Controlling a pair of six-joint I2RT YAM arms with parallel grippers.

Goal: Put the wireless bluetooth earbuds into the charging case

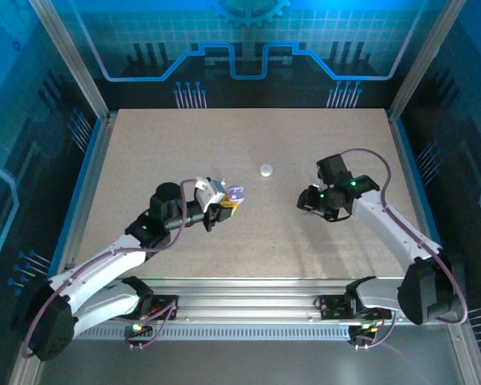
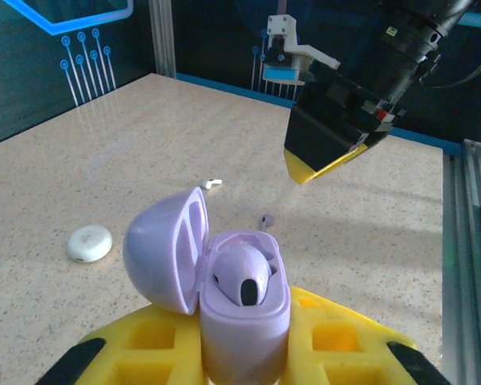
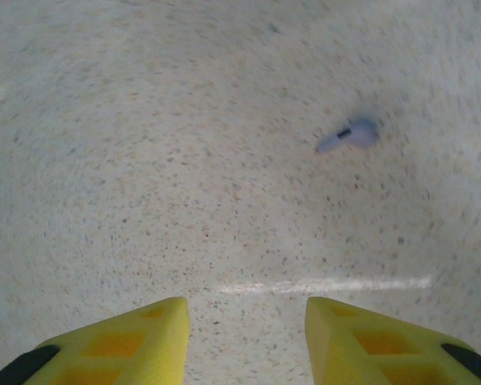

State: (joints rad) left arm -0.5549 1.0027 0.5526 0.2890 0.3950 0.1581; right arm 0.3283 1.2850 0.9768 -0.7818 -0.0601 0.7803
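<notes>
My left gripper (image 1: 224, 204) is shut on the lavender charging case (image 2: 244, 313), which stands upright between the yellow fingers (image 2: 156, 337). Its lid hangs open to the left, and one lavender bud (image 2: 242, 277) sits in the case. A second lavender earbud (image 3: 349, 136) lies loose on the table beyond the case. A tiny white earbud (image 2: 212, 184) lies farther back. My right gripper (image 3: 247, 321) is open with nothing between its fingers. It hovers over the table, with the loose lavender earbud ahead and to the right of its tips. Its yellow-tipped finger (image 2: 317, 164) hangs above the table behind the case.
A white round pebble-like piece (image 1: 265, 170) rests on the speckled table (image 1: 224, 144) behind the case, to its left in the left wrist view. Metal frame rails (image 1: 248, 325) run along the near edge, and blue walls enclose the sides.
</notes>
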